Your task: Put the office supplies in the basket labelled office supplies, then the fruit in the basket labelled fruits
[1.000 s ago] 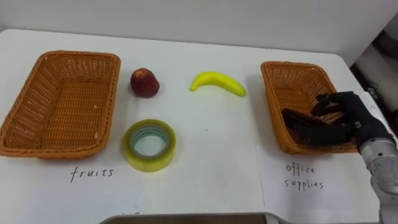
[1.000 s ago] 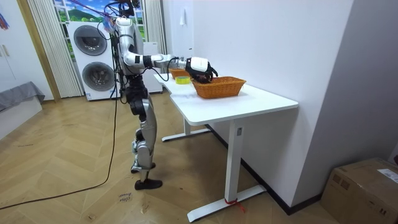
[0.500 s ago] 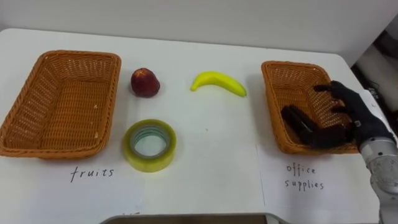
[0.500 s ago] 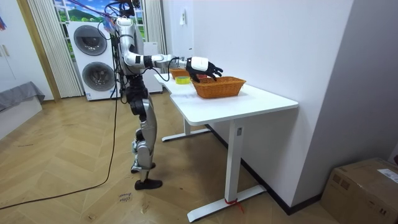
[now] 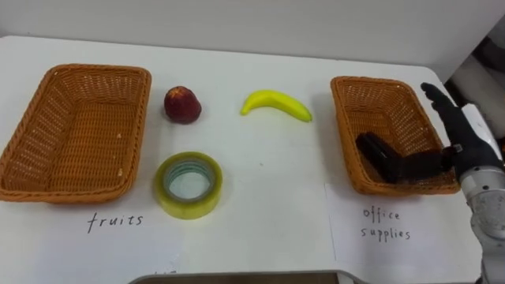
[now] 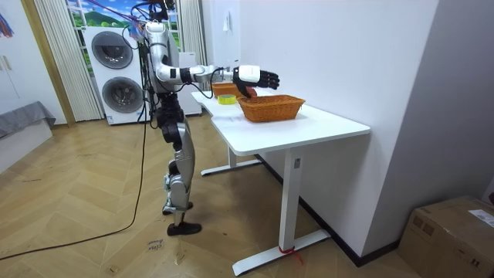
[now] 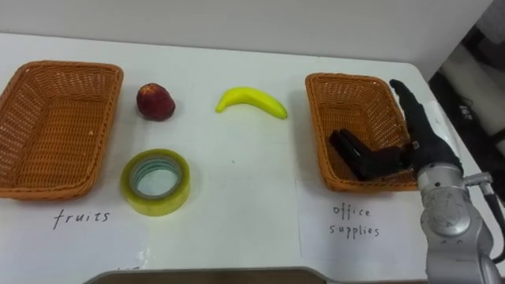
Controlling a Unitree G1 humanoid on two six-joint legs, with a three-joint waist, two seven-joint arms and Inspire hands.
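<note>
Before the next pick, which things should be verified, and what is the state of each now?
1. Right hand open and empty: ok.
2. Black item inside the office supplies basket: ok.
3. Tape roll sorted: not ok, it lies on the table.
4. Banana and red fruit in the fruits basket: not ok, both lie on the table.
5. Tape roll apart from other things: ok.

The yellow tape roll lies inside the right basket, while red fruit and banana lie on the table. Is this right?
No: the left eye view shows the tape roll on the table, beside the left basket; red fruit and banana do lie on the table.
</note>
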